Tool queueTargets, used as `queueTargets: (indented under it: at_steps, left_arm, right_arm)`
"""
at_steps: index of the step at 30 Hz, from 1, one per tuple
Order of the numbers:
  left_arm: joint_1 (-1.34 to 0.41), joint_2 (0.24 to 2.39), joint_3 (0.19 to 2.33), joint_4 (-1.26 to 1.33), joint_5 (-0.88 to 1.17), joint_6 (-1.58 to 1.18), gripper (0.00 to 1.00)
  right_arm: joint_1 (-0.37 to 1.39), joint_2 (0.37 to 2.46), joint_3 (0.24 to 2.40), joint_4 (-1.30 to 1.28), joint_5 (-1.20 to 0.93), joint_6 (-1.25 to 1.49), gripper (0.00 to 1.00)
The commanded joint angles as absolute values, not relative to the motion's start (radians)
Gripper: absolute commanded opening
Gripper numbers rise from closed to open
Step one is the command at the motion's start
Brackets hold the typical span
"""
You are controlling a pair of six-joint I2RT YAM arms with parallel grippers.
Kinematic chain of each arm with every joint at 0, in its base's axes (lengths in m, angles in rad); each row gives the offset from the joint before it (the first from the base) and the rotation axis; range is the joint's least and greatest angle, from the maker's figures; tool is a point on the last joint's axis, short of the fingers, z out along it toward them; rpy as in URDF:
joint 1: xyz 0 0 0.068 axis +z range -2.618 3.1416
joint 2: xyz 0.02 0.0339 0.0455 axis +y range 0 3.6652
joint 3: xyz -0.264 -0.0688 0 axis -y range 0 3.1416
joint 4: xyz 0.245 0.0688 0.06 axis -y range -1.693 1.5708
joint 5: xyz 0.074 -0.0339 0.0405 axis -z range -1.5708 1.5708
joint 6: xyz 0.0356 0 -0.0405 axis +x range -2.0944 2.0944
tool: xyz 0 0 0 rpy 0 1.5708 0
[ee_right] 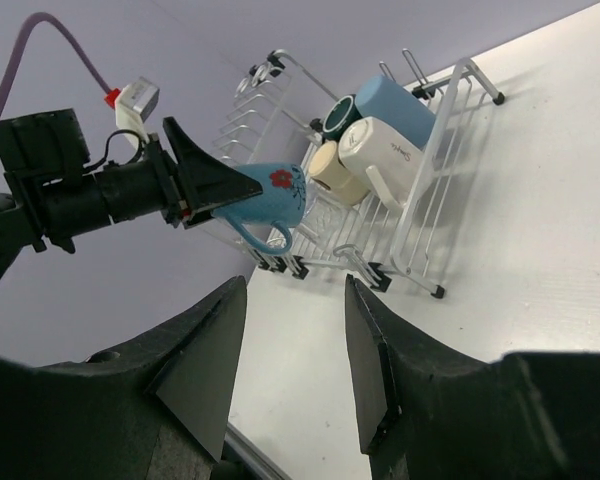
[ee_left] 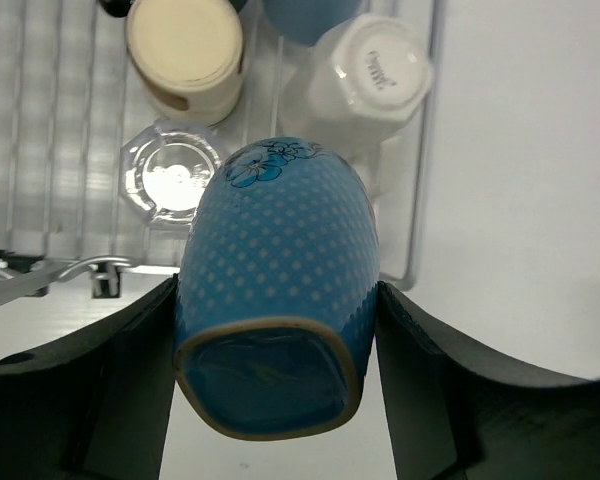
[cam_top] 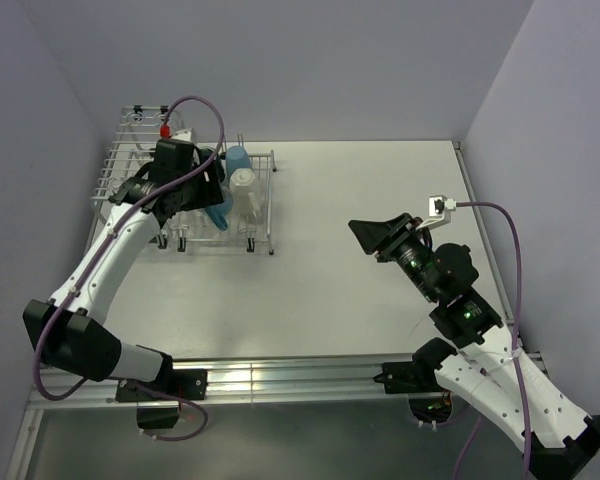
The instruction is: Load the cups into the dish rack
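Two arms show in the top view, and only the left one carries anything. The left gripper (ee_left: 277, 292) has its jaws clamped on the sides of a blue mug (ee_left: 275, 260), dotted in white with a painted flower. The mug's base faces the wrist camera and its mouth points away toward the dish rack (cam_top: 130, 150). In the right wrist view this mug sits left of centre, lying roughly level with its handle hanging down, over the rack's lower-left end; whether it touches the wires I cannot tell.

Inside the rack, in the upper part of the left wrist view, a cream mug (ee_left: 185, 45) and a white mug (ee_left: 365, 70) stand upside down side by side, with a clear glass (ee_left: 170, 180) just below the cream one. The right wrist view also shows a blue tumbler (ee_right: 400, 105) and a dark teal mug (ee_right: 340, 115) behind them.

The right gripper (ee_right: 292, 290) hangs over the bare table (cam_top: 360, 200) at right centre of the top view, well apart from the rack, its jaws parted with nothing between them.
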State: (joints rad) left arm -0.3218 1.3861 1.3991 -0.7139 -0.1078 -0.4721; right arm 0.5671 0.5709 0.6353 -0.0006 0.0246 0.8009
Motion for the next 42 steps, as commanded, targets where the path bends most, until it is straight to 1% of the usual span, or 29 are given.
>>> queueTargets:
  at_steps: [1,9,16,29,42]
  left_arm:
    - [-0.344,1.380,1.493,-0.696,-0.215,-0.417,0.00]
    - [-0.400,1.466,1.525,-0.721,-0.314,-0.397,0.00]
    - [-0.442,1.531,1.569,-0.736,-0.357,-0.388,0.00]
    - [-0.454,1.638,1.600,-0.747,-0.379,-0.379,0.00]
    - [-0.454,1.687,1.592,-0.744,-0.367,-0.370,0.00]
  right_arm:
    - [0.569,0.569,0.681,0.008,0.038,0.773,0.52]
    - [0.569,0.571,0.681,0.008,0.032,0.765,0.51]
    - [0.569,0.561,0.681,0.008,0.038,0.758,0.51]
    - [0.569,0.549,0.666,-0.023,0.057,0.741,0.51]
    - [0.569,0.545,0.646,-0.014,0.054,0.742,0.51]
